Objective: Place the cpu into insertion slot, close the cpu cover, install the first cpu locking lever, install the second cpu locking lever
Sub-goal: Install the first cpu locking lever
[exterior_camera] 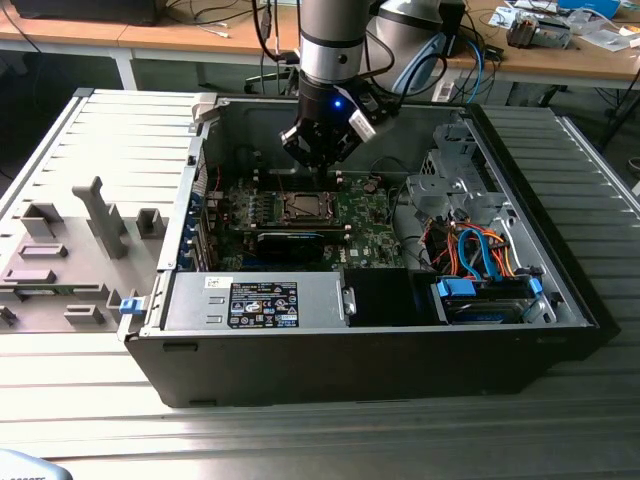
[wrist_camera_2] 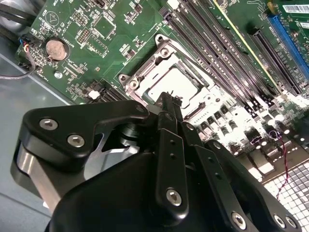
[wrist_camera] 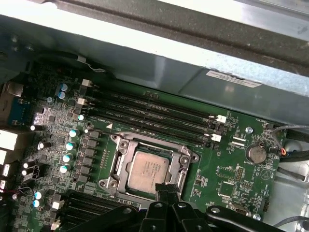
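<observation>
The cpu [wrist_camera: 150,169], a dull silver square, lies in the insertion slot [wrist_camera: 112,183] on the green board, also seen as the cpu [wrist_camera_2: 175,86]. The cpu cover [wrist_camera: 182,170] lies flat as a silver frame around it, with the chip showing through its window. My gripper [wrist_camera: 164,188] hangs shut just over one edge of the socket with nothing between its fingers. The second wrist view shows the gripper [wrist_camera_2: 169,100] from behind, its black linkage hiding part of the socket. In the exterior view the gripper [exterior_camera: 318,160] hovers above the insertion slot [exterior_camera: 303,207]. I can make out the locking levers.
The open computer case wall [exterior_camera: 380,350] rings the board. A black labelled power-supply box [exterior_camera: 262,303] sits at the front, and a drive cage with orange and blue cables [exterior_camera: 478,255] is at the exterior view's right. Long black memory slots [wrist_camera: 149,113] run beside the socket.
</observation>
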Robot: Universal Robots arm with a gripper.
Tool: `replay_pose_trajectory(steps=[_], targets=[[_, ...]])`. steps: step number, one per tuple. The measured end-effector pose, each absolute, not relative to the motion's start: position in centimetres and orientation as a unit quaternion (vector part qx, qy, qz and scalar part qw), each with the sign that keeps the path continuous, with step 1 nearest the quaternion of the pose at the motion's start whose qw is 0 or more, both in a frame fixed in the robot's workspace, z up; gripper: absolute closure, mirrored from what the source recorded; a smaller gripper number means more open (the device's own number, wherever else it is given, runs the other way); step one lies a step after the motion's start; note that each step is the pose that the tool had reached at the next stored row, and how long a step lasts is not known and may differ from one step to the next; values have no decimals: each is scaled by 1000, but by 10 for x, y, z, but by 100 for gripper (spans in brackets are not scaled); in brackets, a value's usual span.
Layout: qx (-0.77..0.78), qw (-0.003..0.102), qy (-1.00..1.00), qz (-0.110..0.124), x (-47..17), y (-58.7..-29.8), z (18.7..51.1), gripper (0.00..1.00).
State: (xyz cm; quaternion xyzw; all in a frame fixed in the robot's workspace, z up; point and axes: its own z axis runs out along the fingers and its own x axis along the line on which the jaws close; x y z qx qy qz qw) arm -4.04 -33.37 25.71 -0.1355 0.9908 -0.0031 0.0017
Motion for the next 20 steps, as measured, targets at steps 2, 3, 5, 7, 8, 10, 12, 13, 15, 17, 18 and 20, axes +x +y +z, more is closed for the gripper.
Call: replay_pose_trajectory(steps=[2, 3, 5, 7, 8, 10, 12, 13, 15, 17, 18, 20], targets=[[-139, 2, 990, -3, -40, -334, 257, 89], [-141, 2, 990, -3, -40, -334, 257, 89], [-145, 2, 989, -3, -40, -334, 257, 89], [-149, 2, 989, -3, -40, -334, 257, 89], [-151, 2, 989, -3, -40, -334, 257, 89], [-154, 2, 988, -3, -40, -334, 257, 89], [-157, 2, 988, -3, -40, -334, 257, 89], [-158, 2, 987, -3, -40, -334, 257, 89], [-163, 2, 987, -3, -40, -334, 257, 89], [-166, 2, 986, -3, -40, -334, 257, 89], [-168, 2, 986, -3, -40, -334, 257, 89], [-172, 2, 985, -3, -40, -334, 257, 89]])
